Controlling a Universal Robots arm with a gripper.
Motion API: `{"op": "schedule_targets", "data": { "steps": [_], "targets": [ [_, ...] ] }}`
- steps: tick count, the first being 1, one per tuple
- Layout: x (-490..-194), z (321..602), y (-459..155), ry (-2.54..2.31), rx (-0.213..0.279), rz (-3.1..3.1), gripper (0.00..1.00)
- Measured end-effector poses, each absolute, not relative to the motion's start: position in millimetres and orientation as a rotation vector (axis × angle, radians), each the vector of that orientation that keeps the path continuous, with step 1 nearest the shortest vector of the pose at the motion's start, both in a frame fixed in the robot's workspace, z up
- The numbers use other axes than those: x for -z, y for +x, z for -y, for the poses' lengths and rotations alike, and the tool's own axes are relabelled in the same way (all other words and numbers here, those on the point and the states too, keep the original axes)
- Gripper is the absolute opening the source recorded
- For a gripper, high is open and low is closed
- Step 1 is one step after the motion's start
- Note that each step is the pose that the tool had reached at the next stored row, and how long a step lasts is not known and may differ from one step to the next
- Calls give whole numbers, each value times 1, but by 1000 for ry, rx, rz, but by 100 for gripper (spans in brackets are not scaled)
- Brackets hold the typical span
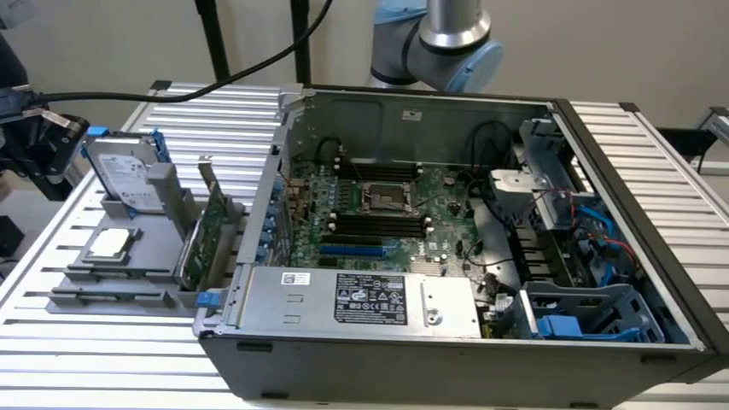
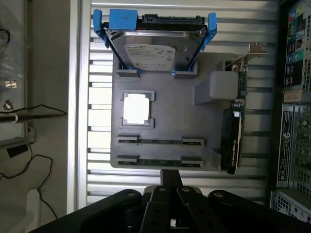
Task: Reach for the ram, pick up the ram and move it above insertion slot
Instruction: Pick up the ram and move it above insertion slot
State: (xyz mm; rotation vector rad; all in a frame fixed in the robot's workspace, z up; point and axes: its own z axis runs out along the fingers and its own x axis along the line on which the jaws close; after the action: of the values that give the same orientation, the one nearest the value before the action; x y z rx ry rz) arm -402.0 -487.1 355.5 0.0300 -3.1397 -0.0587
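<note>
The ram stands on edge as a thin green stick in the grey holder tray, with a second stick parallel beside it. In the exterior view the ram sits at the tray's near end. My gripper hovers above the tray's edge closest to the sticks, its fingers shut together with nothing between them. From the exterior view my gripper is at the far left, high over the tray. The black memory slots lie on the motherboard inside the open case.
The tray also holds a hard drive in a blue carrier, a processor chip and a taller green expansion card next to the case wall. The open computer case takes up the exterior view's right. A cable trails behind.
</note>
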Motion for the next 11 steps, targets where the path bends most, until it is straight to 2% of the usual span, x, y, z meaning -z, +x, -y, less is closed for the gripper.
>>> {"op": "schedule_targets", "data": {
  "steps": [11],
  "targets": [
    [-355,487,-402,149,58,3135,11]
  ]
}}
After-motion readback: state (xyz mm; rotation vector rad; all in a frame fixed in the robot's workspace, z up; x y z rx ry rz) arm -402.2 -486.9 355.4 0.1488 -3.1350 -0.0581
